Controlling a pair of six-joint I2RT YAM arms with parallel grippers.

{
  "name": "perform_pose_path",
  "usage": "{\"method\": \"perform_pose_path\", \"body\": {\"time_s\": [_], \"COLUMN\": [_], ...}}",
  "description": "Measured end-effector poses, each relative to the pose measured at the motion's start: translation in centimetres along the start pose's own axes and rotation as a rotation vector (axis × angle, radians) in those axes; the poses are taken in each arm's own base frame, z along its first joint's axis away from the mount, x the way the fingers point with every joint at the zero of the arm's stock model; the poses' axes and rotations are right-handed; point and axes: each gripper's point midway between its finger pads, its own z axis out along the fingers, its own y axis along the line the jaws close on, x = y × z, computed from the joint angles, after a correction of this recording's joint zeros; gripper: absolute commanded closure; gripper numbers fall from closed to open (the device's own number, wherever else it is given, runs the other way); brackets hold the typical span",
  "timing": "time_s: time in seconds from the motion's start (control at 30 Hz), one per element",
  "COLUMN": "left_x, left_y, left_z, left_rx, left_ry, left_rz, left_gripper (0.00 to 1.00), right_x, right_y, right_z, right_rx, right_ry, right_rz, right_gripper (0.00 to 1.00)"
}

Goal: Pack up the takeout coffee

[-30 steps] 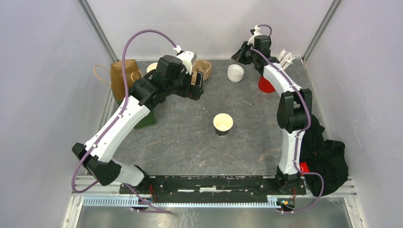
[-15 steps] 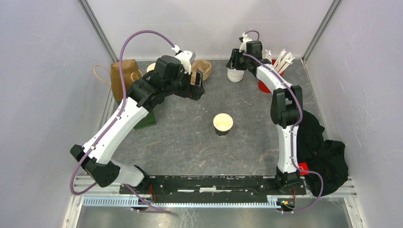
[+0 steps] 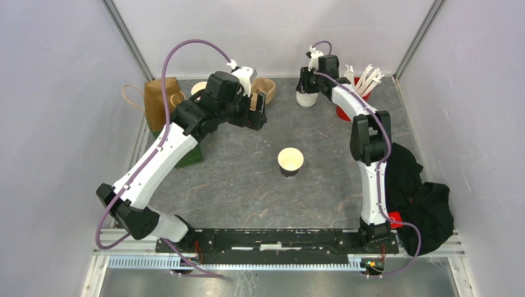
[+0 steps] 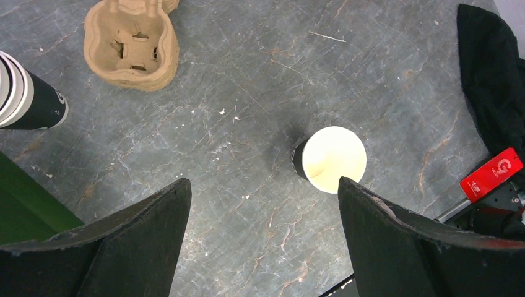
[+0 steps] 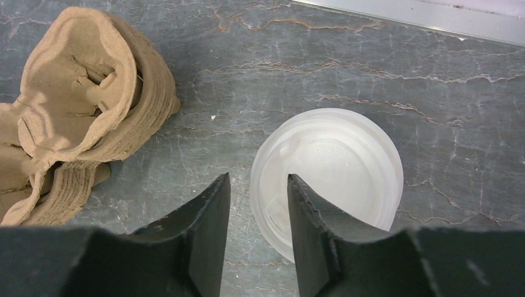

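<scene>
The takeout coffee cup point(image 3: 290, 161), dark-bodied with its cream inside showing at the open top, stands upright mid-table. The left wrist view shows the cup point(image 4: 331, 159) below, just ahead of the right finger. My left gripper point(image 3: 257, 114) hovers wide open and empty point(image 4: 263, 180) high over the back left of the table. My right gripper point(image 3: 305, 83) hangs over the stack of white lids point(image 3: 306, 98) at the back. Its jaws stand part open point(image 5: 257, 177), and the left rim of the top lid point(image 5: 328, 173) lies under the gap between them.
A brown pulp cup carrier point(image 3: 267, 91) point(image 5: 80, 93) lies left of the lids. A stack of lidless cups point(image 4: 28, 99), a paper bag point(image 3: 160, 96) and a green block point(image 3: 189, 154) sit at the left. A red holder of white sticks point(image 3: 365, 77) and black cloth point(image 3: 427, 204) are on the right.
My right arm came down over the lid stack, and its jaws went from shut to part open. The left arm barely moved.
</scene>
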Motion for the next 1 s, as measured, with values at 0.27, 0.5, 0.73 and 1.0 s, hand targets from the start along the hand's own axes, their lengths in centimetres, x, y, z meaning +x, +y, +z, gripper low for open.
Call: {"method": "perform_pose_path", "body": {"time_s": [0.27,0.5,0.73,1.0], "left_x": [0.09,0.06,0.05,0.04], "left_y": [0.13,0.26,0.30,0.33], "left_z": [0.00,0.00,0.00,-0.01], "left_rx": [-0.003,-0.006,-0.007,-0.007], "left_ry": [0.004,0.004,0.004,0.003], "left_rz": [-0.002,-0.004,-0.004,-0.005], "left_gripper": [0.06,0.06,0.06,0.06], "right_x": [0.31,0.74,0.74,0.88], "right_y": [0.85,0.65,0.41,0.29], "right_z": [0.46,0.71,0.73,0.70], "right_rx": [-0.008,0.010,0.025,0.032], "right_ry": [0.008,0.019,0.018,0.024], "right_rz": [-0.048,-0.065,-0.078,-0.077], "right_gripper": [0.64,0.74,0.80,0.87]}}
